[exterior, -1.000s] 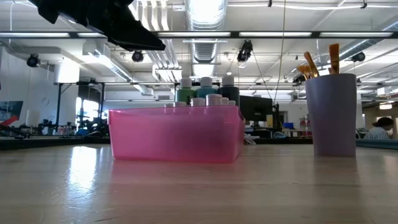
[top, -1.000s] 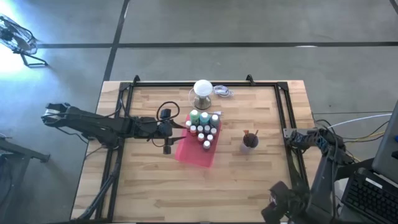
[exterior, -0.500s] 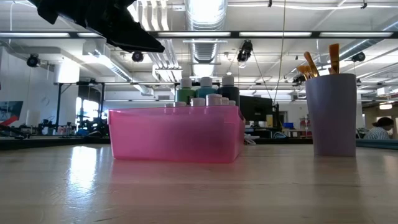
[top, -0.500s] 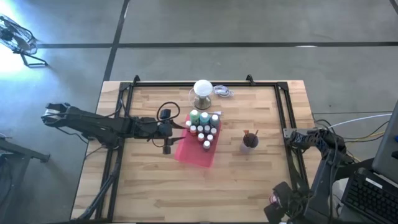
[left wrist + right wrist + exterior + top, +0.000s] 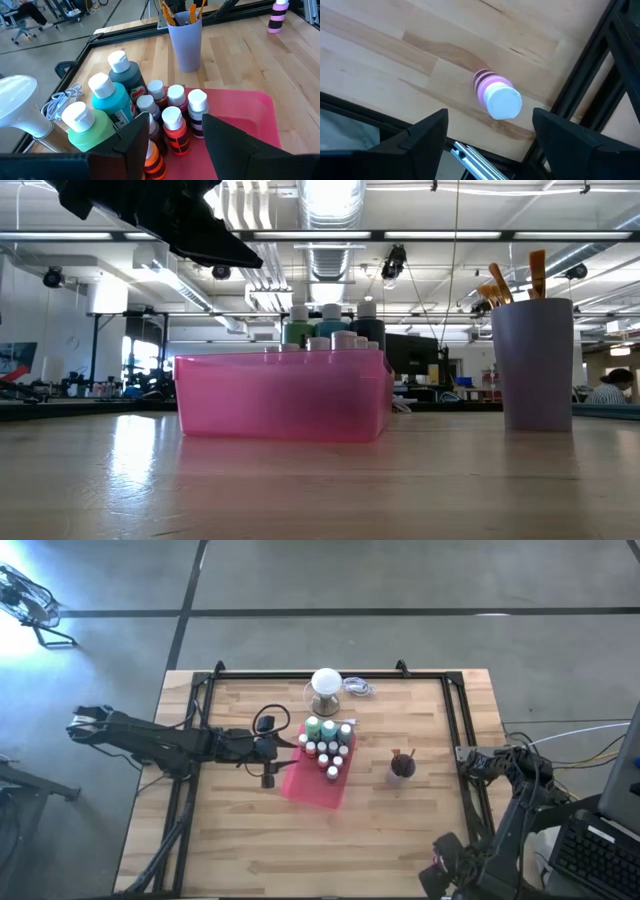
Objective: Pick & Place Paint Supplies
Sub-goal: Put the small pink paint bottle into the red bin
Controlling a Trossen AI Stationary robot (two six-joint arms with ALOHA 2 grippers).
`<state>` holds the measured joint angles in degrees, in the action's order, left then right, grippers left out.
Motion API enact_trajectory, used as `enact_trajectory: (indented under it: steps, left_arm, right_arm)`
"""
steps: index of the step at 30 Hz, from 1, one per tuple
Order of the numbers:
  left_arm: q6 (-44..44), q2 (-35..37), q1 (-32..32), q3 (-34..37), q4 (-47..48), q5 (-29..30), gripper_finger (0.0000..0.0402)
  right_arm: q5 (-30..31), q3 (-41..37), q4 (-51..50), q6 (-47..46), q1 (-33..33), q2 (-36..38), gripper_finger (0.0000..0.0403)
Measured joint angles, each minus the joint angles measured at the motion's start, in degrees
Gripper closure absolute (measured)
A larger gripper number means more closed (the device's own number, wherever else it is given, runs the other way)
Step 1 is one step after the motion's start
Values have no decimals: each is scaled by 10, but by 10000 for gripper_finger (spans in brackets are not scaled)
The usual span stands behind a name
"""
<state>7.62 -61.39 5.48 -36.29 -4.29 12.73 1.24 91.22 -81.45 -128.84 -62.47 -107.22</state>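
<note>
At the near edge of the wooden counter (image 5: 250, 840) nothing stands; farther in, the pink tray (image 5: 318, 780) sits at mid-counter, its far end crowded with small white-capped paint bottles (image 5: 330, 750) in orange, brown and purple stripes, touching one another; behind them in the same tray stand a larger teal bottle (image 5: 111, 100), a green bottle (image 5: 87, 127) and a dark grey bottle (image 5: 125, 72); the left hand (image 5: 270, 752) hangs in the air just beside the tray's left side, its two dark fingers (image 5: 135, 145) spread apart with nothing between them, pointing at the bottle cluster; to the right of the tray, apart from it, a lilac cup (image 5: 401, 768) holds brown-handled brushes (image 5: 512, 280) bristles up; at the counter's right edge the right hand (image 5: 450, 864) hovers over a lone pink-striped bottle (image 5: 496, 95) standing upright on the wood beside the black frame rail (image 5: 590, 55), its fingers (image 5: 425, 132) wide apart and clear of the bottle; at the far edge, beyond the tray, a white ball-topped clear stand (image 5: 326, 688) rises, with a coiled white cable (image 5: 358, 688) next to it.
</note>
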Motion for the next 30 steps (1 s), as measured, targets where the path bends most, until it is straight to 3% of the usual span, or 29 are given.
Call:
enact_trajectory:
  steps: [16,30]
  left_arm:
    - [0,0,0,0,1,0,215]
    - [0,0,0,0,1,0,215]
  right_arm:
    - [-2,-39,7,1,1,0,166]
    - [-14,-80,69,2,1,3,168]
